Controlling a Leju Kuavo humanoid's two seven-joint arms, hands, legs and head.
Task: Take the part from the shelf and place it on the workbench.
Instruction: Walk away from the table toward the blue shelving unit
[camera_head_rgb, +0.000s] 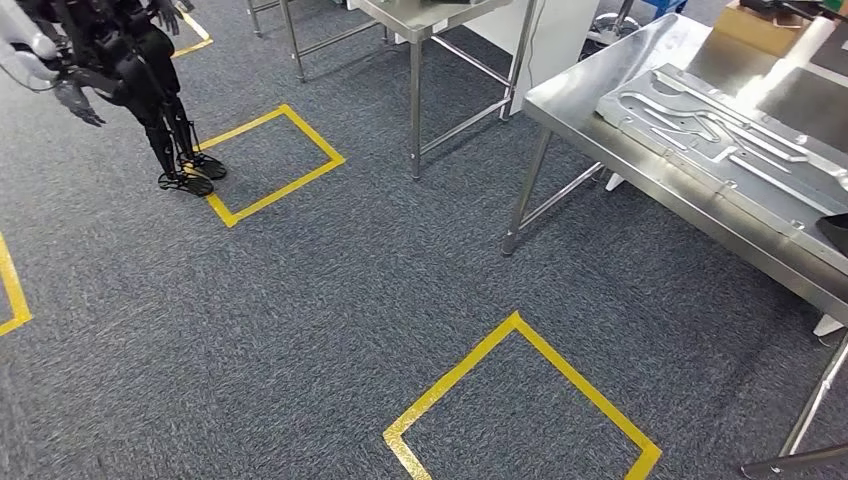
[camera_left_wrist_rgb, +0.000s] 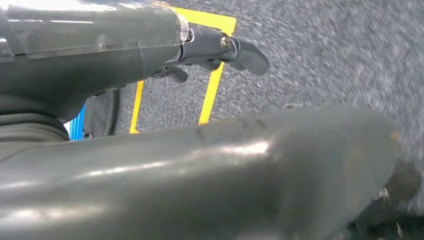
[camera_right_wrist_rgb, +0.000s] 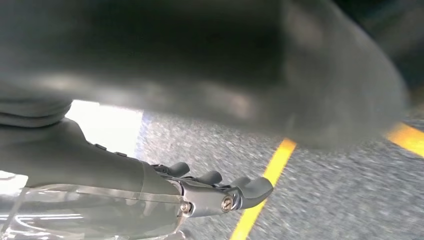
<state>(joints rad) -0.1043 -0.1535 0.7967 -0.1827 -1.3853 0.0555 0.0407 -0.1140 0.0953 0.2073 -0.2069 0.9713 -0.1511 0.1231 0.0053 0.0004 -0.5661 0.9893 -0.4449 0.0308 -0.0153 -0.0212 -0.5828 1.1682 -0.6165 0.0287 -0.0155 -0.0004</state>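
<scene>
Close behind my left hand (camera_left_wrist_rgb: 220, 55), the wrist camera shows its fingers stretched out and a little apart, nothing in them, with grey carpet (camera_left_wrist_rgb: 325, 55) and yellow tape (camera_left_wrist_rgb: 212, 90) beyond the fingertips. On my right hand (camera_right_wrist_rgb: 220, 192) the fingers also lie straight and empty, yellow tape (camera_right_wrist_rgb: 260, 200) on the carpet just past them. Well away from both hands, the head view gives me a steel workbench (camera_head_rgb: 640, 170) bearing a grooved metal plate (camera_head_rgb: 710, 125). I cannot make out the shelf or the part. Another dark robot (camera_head_rgb: 130, 70) stands far off by a taped square (camera_head_rgb: 270, 160).
</scene>
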